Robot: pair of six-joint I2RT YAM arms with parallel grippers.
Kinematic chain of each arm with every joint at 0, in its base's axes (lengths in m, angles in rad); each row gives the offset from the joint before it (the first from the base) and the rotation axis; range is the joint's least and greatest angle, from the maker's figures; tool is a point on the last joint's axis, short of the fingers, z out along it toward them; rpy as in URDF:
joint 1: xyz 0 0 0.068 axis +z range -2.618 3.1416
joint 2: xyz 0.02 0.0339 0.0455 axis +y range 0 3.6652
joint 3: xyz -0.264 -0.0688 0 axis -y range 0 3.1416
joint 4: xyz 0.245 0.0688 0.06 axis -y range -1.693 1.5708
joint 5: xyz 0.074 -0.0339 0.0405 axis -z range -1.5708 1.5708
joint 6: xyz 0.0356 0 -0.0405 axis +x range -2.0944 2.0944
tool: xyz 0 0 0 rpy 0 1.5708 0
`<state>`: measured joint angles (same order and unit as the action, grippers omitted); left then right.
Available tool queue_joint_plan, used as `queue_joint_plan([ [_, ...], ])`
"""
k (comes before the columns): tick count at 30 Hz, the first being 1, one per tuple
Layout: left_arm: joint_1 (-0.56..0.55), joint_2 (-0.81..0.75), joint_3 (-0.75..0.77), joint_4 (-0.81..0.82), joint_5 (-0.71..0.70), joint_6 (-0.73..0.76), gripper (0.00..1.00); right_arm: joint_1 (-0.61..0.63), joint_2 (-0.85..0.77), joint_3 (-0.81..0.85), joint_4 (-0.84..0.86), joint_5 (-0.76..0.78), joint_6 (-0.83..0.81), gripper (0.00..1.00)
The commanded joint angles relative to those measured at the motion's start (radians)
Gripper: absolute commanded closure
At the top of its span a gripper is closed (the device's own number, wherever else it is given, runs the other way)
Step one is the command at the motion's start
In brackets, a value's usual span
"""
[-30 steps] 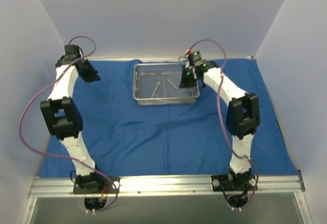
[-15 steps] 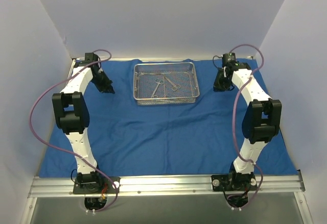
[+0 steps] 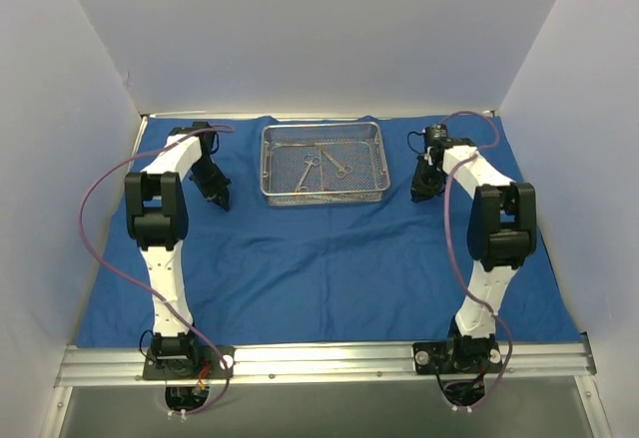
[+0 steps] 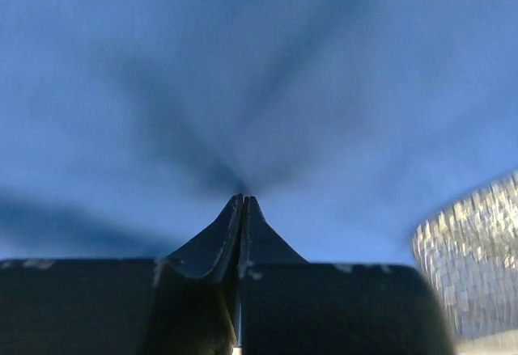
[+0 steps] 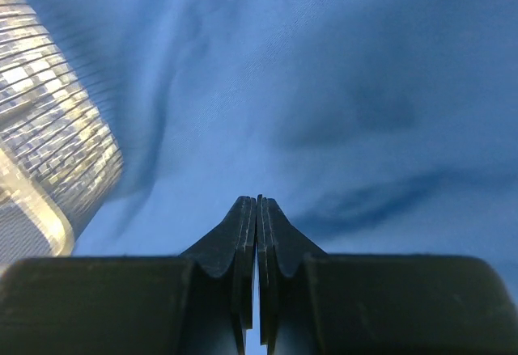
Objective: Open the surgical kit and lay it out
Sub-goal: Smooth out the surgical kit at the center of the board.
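Note:
The surgical kit's royal-blue cloth lies spread flat over the table. On it at the back middle stands the silver wire-mesh tray, with scissors-like steel instruments lying inside. My left gripper is left of the tray, shut, its tips down at the cloth; no fold shows between them. The tray's mesh wall shows at the right of the left wrist view. My right gripper is right of the tray, shut and holding nothing, just over the cloth, with the tray wall to its left.
White walls close in the left, back and right sides. An aluminium rail with both arm bases runs along the near edge. Purple cables loop beside each arm. The cloth has soft creases near the right gripper.
Both grippers have moved toward the near side. The right one left the tray's right end and now sits beside it; the left one came forward and toward the tray from the back left.

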<state>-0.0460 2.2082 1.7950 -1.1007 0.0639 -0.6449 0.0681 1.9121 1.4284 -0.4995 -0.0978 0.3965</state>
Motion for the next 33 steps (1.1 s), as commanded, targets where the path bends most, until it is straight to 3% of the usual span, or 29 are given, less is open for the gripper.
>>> queue_joint_plan([
  [1,0.014,0.109,0.102,-0.103,-0.035,-0.024,0.98,0.009,0.07,-0.022,0.006,0.001,0.019,1.0],
  [9,0.11,0.223,0.272,-0.145,-0.007,-0.022,0.98,0.036,0.238,0.073,0.038,-0.019,0.048,1.0],
  [15,0.212,0.335,0.404,-0.171,0.048,0.007,0.98,0.056,0.412,0.259,0.007,-0.068,0.085,1.0],
  [19,0.244,0.532,0.692,-0.319,0.076,0.045,0.98,0.059,0.491,0.382,-0.016,-0.117,0.123,1.0],
  [20,0.258,0.569,0.839,-0.35,0.092,0.048,0.98,0.059,0.514,0.415,-0.019,-0.12,0.128,1.0],
  [22,0.267,0.6,0.901,-0.349,0.115,0.036,0.98,0.055,0.541,0.454,-0.039,-0.122,0.133,1.0],
  [33,0.207,0.478,0.722,-0.232,0.126,0.088,0.98,-0.028,0.407,0.204,0.012,-0.057,0.088,1.0],
])
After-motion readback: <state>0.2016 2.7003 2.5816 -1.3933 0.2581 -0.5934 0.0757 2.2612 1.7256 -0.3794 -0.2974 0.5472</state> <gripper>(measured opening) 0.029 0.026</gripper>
